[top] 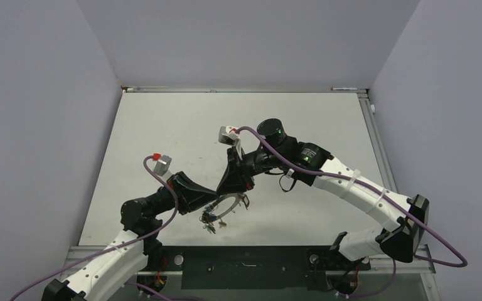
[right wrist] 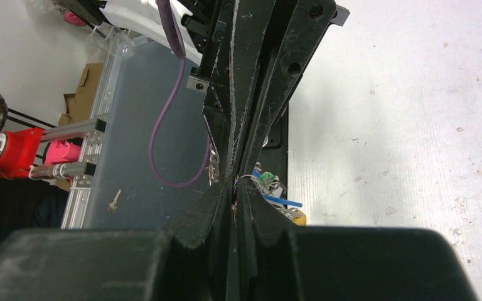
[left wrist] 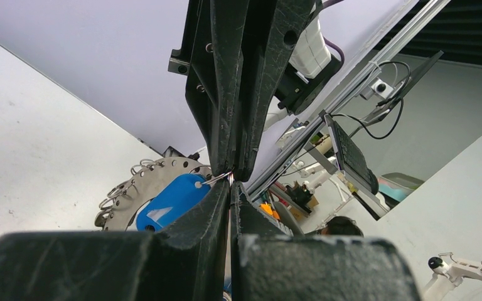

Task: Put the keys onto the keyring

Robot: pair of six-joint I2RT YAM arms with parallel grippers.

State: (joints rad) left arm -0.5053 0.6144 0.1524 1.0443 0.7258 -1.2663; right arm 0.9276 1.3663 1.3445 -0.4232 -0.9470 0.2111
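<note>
Seeing L gripper [left wrist: 228, 194] & R gripper [right wrist: 234, 195] both clamped shut, tip-to-tip. Thin wire loop of keyring's pinched. Spotting keyring [left wrist: 135, 188] just beside tips, near-centre of table [top: 163, 125], w/ keys [top: 210, 222] bunched alongside.

Arms: we count 2, the left arm [top: 110, 263] and the right arm [top: 358, 191].
Grippers: we count 2, the left gripper [top: 214, 193] and the right gripper [top: 232, 190].
Keyring: we see 1 keyring [left wrist: 139, 182], big, flat and grey.
Keys: we see 1 bunch of keys [top: 209, 221], too small and too close together for us to count.
Blue key head: we can pick out 1 blue key head [left wrist: 174, 199].
Wire loops: we see lots of little wire loops [left wrist: 114, 194] on the ring's edge, too tangled for us to count.
Purple cables: we count 2 purple cables [top: 326, 172].
Table: we see 1 table [top: 163, 125].
</note>
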